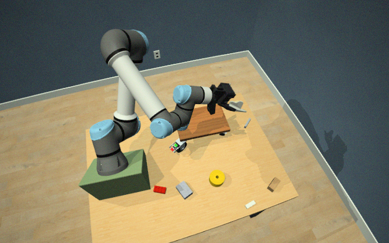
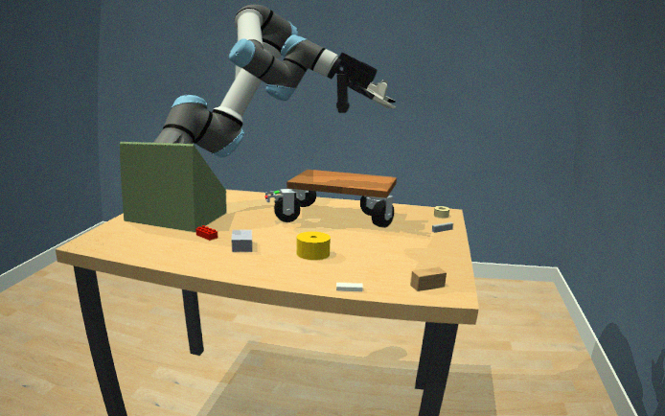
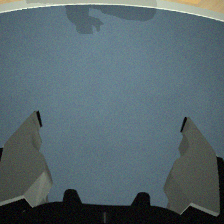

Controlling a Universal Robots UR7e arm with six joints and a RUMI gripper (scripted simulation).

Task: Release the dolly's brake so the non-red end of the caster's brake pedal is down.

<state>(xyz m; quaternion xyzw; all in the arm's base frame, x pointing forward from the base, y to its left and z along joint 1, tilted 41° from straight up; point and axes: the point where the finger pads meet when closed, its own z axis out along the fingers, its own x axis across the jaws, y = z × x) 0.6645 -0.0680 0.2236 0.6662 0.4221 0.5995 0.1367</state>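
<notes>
- A dark blue-grey wall (image 2: 558,103) and wood floor (image 2: 25,361) with a pale skirting surround the light wooden counter (image 2: 273,288), which stands on dark legs.
- The arm (image 1: 135,87) rises from a green block (image 2: 159,186) at the counter's edge.
- The dolly (image 2: 343,182), a brown board on four black casters, sits on the counter, its brake pedal (image 1: 175,146) showing red and green ends.
- The jaws (image 2: 382,96) hang spread wide and hold nothing, high above the dolly, facing the wall.
- A yellow disc (image 2: 313,244), grey block (image 2: 241,240), red brick (image 2: 206,232), brown block (image 2: 427,278) and small pale pieces lie scattered nearby.
</notes>
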